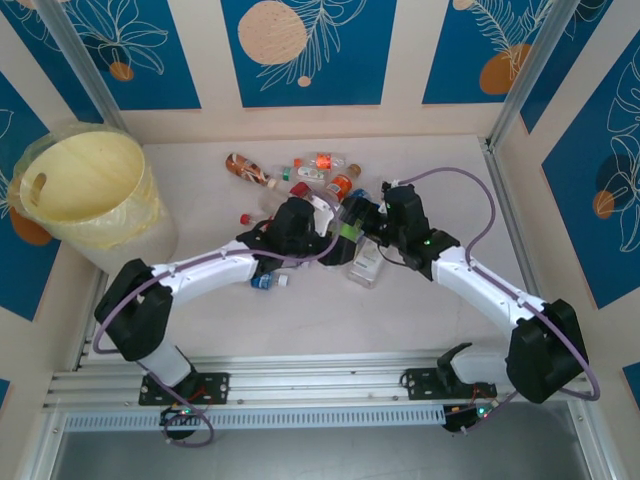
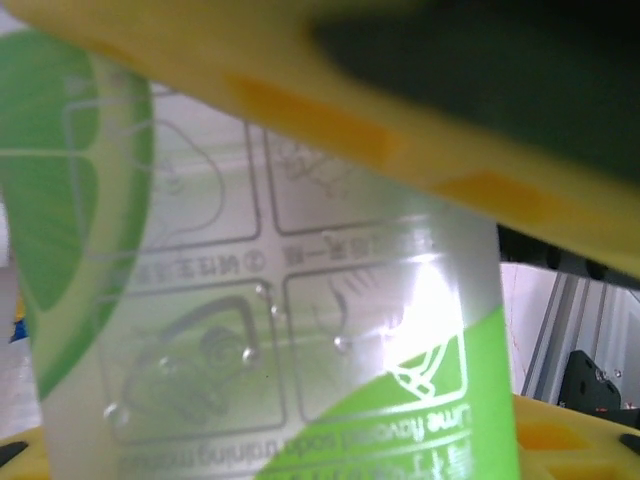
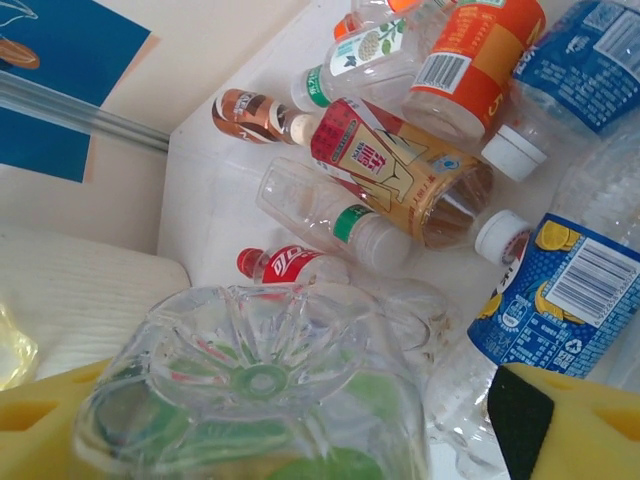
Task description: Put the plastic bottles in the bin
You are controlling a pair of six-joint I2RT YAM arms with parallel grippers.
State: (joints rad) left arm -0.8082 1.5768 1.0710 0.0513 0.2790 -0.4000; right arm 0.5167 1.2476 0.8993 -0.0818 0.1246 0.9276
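We see a robot test cell of the lab kind: aluminium rails point(image 1: 320, 378) run along the bottom of the frame, and metal posts point(image 1: 532, 75) rise at the upper corners. Printed blue leaf-patterned panels point(image 1: 340, 60) wall in a pale table point(image 1: 400, 310) on three sides.

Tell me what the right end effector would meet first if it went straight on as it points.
Probably the base of the green-labelled bottle, close ahead of the right end effector; exact depth is unclear.
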